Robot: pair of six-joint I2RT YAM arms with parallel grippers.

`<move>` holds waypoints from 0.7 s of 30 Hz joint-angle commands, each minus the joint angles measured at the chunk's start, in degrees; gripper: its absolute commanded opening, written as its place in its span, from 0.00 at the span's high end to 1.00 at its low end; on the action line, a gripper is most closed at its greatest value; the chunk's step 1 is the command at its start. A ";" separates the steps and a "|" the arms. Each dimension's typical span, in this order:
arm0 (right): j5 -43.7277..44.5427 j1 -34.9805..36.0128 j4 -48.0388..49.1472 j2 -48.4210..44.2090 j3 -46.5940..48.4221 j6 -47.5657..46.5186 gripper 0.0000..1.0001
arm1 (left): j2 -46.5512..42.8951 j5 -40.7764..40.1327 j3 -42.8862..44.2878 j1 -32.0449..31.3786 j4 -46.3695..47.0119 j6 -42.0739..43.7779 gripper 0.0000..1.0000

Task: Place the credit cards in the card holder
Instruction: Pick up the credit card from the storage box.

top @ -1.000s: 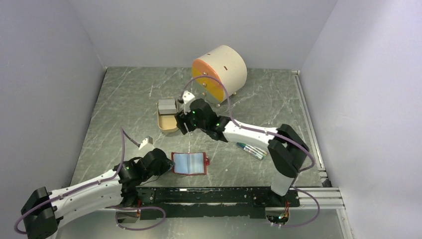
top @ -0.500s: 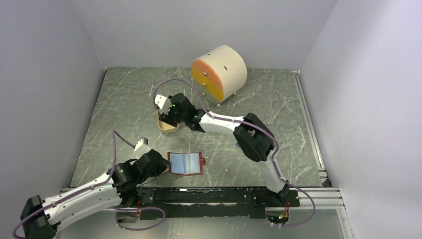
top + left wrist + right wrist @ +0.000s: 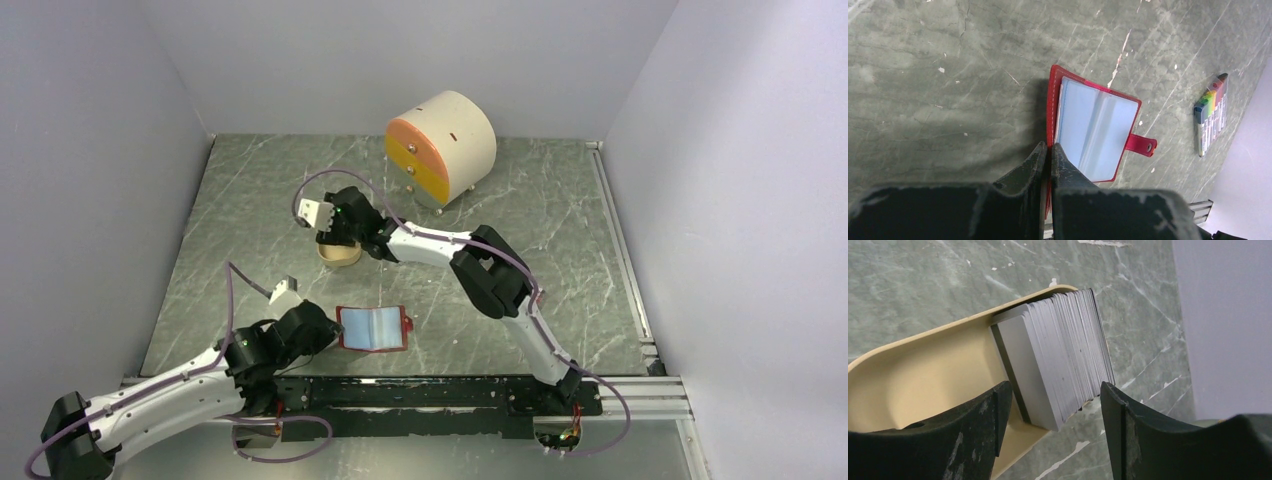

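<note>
Top view: card holder lies open on desk nr the front edge, pockets look bare, so prob. nothing loaded yet. Left wrist: left fingers pinched tight on the holder's red cover edge. Right wrist: right fingers spread wide either side of credit cards, stacked on edge in tan tray; pick + all inserts left to do.

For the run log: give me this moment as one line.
left claw shut on open card holder edge | right claw open over credit cards in tan tray | no card gripped
</note>
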 commanded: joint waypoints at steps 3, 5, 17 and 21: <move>1.42 -0.17 -0.15 3.06 3.18 -4.76 0.32 | -0.59 -1.47 0.65 -0.37 -1.34 -0.26 0.91; 1.18 -0.16 -0.02 3.38 3.46 -5.08 0.32 | -0.78 -1.37 0.44 -0.37 -1.29 -0.35 0.91; 4.57 -0.47 2.78 4.26 5.29 -5.86 0.44 | -1.92 -1.57 0.46 -0.37 -2.40 -0.62 0.91; 4.10 -0.47 3.35 3.69 4.84 -5.51 0.48 | -1.28 -1.20 0.48 -0.37 -1.59 -0.29 0.91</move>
